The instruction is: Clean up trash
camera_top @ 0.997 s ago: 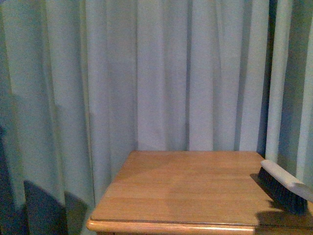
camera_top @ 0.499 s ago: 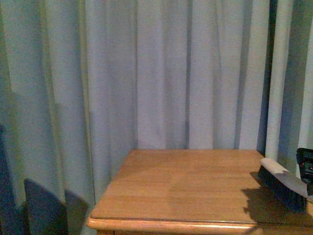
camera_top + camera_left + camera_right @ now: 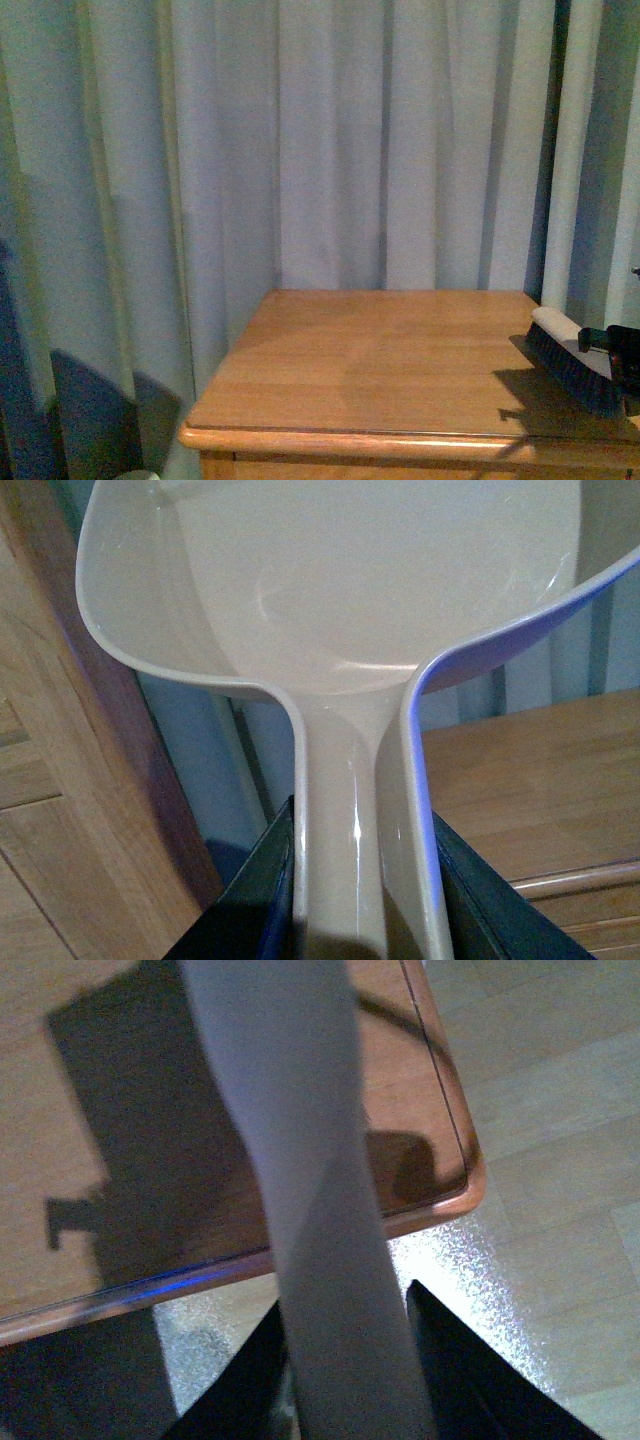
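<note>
No trash shows in any view; it is out of sight. The pale beige dustpan (image 3: 340, 590) fills the left wrist view, and my left gripper (image 3: 362, 855) is shut on its handle, with the pan empty. My right gripper (image 3: 345, 1345) is shut on the brush (image 3: 300, 1160) by its pale handle. In the front view the brush (image 3: 568, 358), white-backed with dark bristles, stands on the right end of the wooden table (image 3: 380, 350). The dark right gripper (image 3: 622, 356) shows at the picture's right edge.
Pale blue-grey curtains (image 3: 330, 150) hang close behind and beside the table. The table's rounded front edge (image 3: 400, 440) and a corner (image 3: 465, 1175) are in view, with light wood floor (image 3: 560, 1080) below. Wood panelling (image 3: 60, 810) stands near the dustpan.
The brush has shifted slightly left and up on the table's right end. The dark right gripper has come into the front view. The table sits a little higher in the picture.
</note>
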`<state>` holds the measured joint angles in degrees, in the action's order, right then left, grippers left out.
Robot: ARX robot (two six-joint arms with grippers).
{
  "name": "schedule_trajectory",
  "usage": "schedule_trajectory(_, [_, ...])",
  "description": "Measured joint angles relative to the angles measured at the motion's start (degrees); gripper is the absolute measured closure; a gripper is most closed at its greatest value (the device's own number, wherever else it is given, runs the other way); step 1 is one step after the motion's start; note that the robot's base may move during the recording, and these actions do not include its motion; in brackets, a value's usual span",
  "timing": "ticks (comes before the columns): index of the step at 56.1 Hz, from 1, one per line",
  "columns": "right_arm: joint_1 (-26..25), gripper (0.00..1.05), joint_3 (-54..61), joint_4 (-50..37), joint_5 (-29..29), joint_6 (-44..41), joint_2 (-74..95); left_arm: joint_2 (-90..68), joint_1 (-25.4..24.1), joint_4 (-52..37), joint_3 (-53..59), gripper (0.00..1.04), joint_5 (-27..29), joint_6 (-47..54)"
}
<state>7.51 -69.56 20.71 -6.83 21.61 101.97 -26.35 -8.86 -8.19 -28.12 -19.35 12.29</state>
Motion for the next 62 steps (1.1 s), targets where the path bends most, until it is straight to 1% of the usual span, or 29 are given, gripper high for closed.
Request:
schedule_trajectory(3, [0.0,0.82,0.0,-0.3,0.0,-0.2,0.0,0.0,0.0,0.0,0.0,0.77,0.0,0.0])
schedule_trajectory(5, [0.0,0.85,0.0,-0.5,-0.2,-0.3,0.0,0.0,0.0,0.0,0.0,0.77,0.0,0.0])
schedule_trajectory(16, [-0.1,0.85,0.9,-2.1,-0.3,-1.8,-1.3,0.0,0.0,0.0,0.0,0.77,0.0,0.0])
schedule_trajectory(21, [0.2,0.85,2.3,-3.9,-1.4,-3.4,-3.4,0.0,0.0,0.0,0.0,0.77,0.0,0.0])
schedule_trajectory(30, [1.5,0.85,7.6,-11.5,-6.0,-8.0,-11.5,0.0,0.0,0.0,0.0,0.77,0.0,0.0])
schedule_trajectory(36, [3.8,0.85,15.4,-19.8,-10.3,-12.1,-24.0,0.0,0.0,0.0,0.0,0.77,0.0,0.0])
schedule_trajectory(40, [5.0,0.85,19.2,-21.9,-11.7,-12.9,-30.5,0.0,0.0,0.0,0.0,0.77,0.0,0.0])
schedule_trajectory(49, [8.3,0.85,26.9,-21.0,-15.2,-13.5,-44.3,0.0,0.0,0.0,0.0,0.77,0.0,0.0])
schedule_trajectory(53, [10.8,0.85,30.4,-20.2,-18.1,-13.8,-51.3,0.0,0.0,0.0,0.0,0.77,0.0,0.0])
schedule_trajectory(59, [14.2,0.85,34.0,-18.9,-21.9,-14.1,-60.3,0.0,0.0,0.0,0.0,0.77,0.0,0.0])
schedule_trajectory(62, [14.9,0.85,34.8,-17.8,-22.6,-13.9,-63.1,0.0,0.0,0.0,0.0,0.77,0.0,0.0])
